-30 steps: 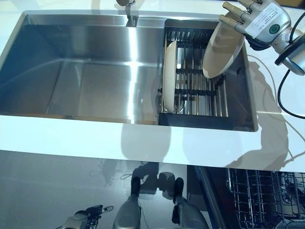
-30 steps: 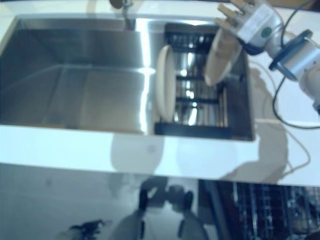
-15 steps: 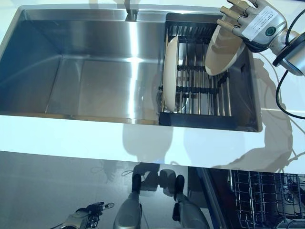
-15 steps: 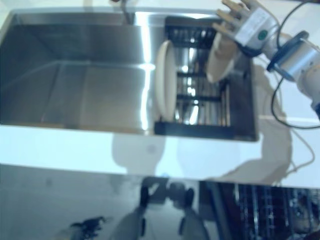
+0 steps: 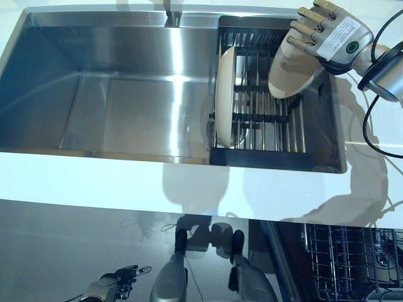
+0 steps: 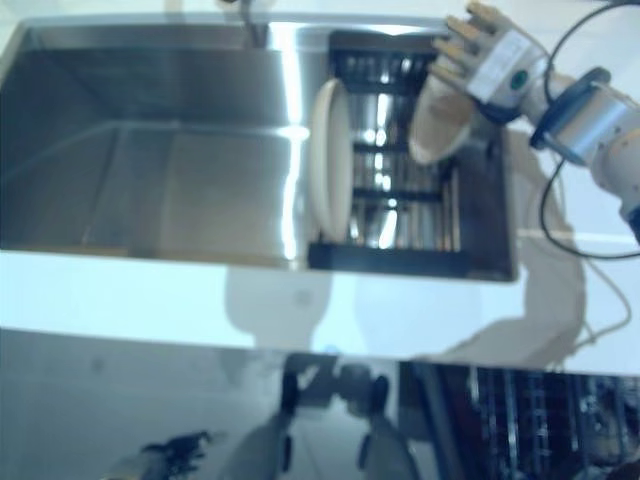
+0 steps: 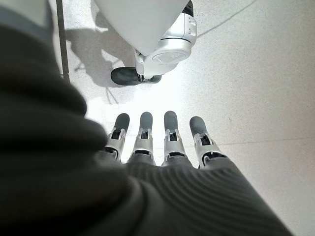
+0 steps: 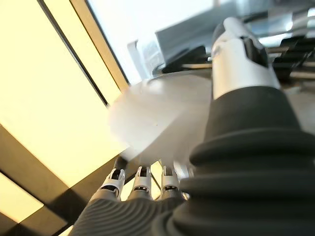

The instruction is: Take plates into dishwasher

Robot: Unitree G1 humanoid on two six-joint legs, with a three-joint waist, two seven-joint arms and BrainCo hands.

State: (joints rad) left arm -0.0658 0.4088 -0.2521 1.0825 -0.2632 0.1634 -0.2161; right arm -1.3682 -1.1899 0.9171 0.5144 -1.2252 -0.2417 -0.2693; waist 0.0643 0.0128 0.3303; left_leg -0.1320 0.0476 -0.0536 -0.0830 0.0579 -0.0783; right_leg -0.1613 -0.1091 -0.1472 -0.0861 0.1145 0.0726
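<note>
A cream plate (image 5: pixel 293 69) hangs tilted over the right side of the dark dish rack (image 5: pixel 264 135) in the sink. My right hand (image 5: pixel 330 34) holds its upper rim, spread fingers over one face and the thumb (image 8: pixel 238 54) pressed on the other face of the plate (image 8: pixel 157 113). A second cream plate (image 5: pixel 225 94) stands upright on edge at the rack's left end. My left hand (image 7: pixel 165 142) hangs low near the floor, fingers straight and holding nothing.
The steel sink basin (image 5: pixel 126 107) lies left of the rack, with a white counter (image 5: pixel 126 179) in front. Below the counter at the lower right, the open dishwasher's wire basket (image 5: pixel 346 258) shows.
My right hand has lowered the held plate slightly toward the rack. The view shifted slightly early on. The upright plate and left hand stayed put.
</note>
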